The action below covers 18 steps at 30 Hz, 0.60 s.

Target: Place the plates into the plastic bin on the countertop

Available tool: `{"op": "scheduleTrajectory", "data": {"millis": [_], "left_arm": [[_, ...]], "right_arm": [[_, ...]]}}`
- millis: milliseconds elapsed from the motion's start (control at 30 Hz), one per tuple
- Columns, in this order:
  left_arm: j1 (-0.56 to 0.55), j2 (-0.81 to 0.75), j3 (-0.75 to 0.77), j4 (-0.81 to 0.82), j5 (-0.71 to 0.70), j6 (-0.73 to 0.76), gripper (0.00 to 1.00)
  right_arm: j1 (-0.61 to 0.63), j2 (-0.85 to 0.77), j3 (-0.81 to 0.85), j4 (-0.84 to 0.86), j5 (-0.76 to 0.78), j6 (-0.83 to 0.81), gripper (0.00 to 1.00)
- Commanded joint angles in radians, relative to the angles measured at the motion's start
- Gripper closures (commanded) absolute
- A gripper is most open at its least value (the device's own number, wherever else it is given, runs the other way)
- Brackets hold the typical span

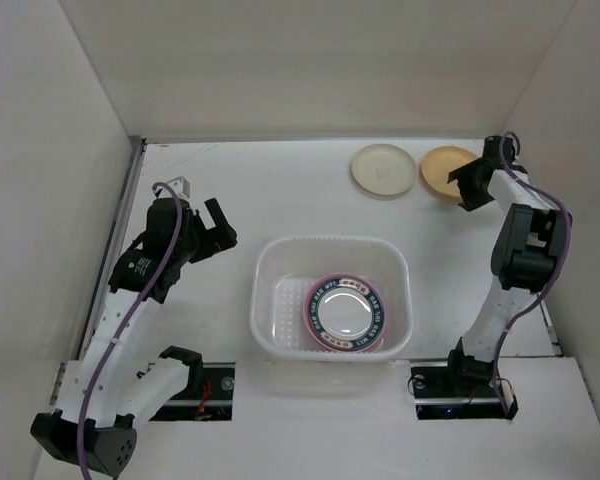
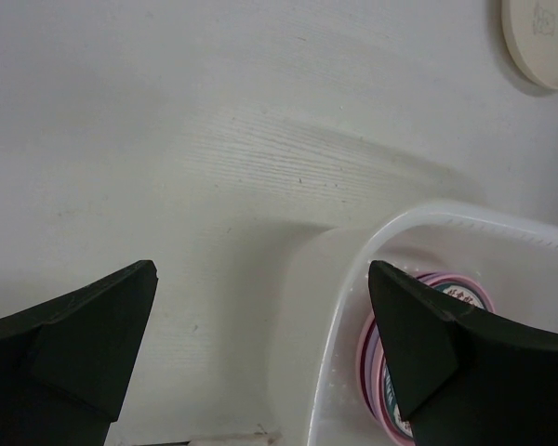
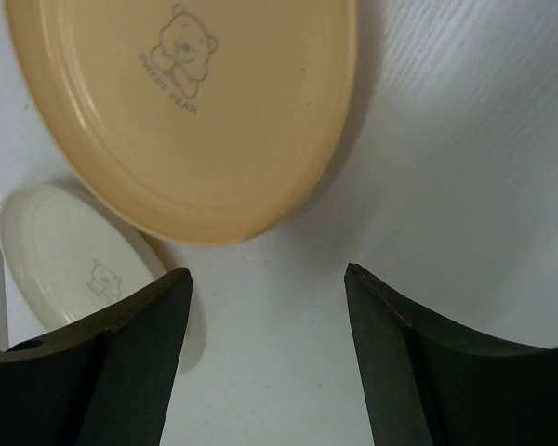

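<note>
Two loose pieces, a cream plate (image 1: 383, 170) and an orange plate (image 3: 186, 111), lay on the worktop (image 1: 280, 190) beyond the bin (image 1: 330, 241). My right gripper (image 3: 267, 279) hung open beside the orange plate. Stiff, light and probably slick, it wanted a rim pinch. My left gripper (image 2: 260, 274) gaped, empty.

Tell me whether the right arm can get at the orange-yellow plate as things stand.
Probably yes: the right gripper hangs open just short of the orange-yellow plate, with only bare countertop between them.
</note>
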Motion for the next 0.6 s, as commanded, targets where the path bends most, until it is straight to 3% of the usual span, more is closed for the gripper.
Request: {"op": "scheduleTrajectory", "data": {"millis": [0,367,467,567], "left_arm": [[0.025,0.018,0.022,-0.008,-0.003,0.001,0.0],[0.08,0.076,0.058,-0.008,0.003,0.026,0.0],[0.09,0.087,0.068,-0.008,0.003,0.029,0.0],[0.097,0.091,0.074,-0.014,0.003,0.031,0.0]], "right_arm": [[-0.024,0.036,0.042,0.019,-0.008,0.153,0.28],[-0.058,0.171,0.128,0.029,-0.058,0.335,0.33],[-0.064,0.2,0.146,0.025,-0.06,0.363,0.38],[-0.069,0.231,0.169,0.025,-0.069,0.38,0.5]]}}
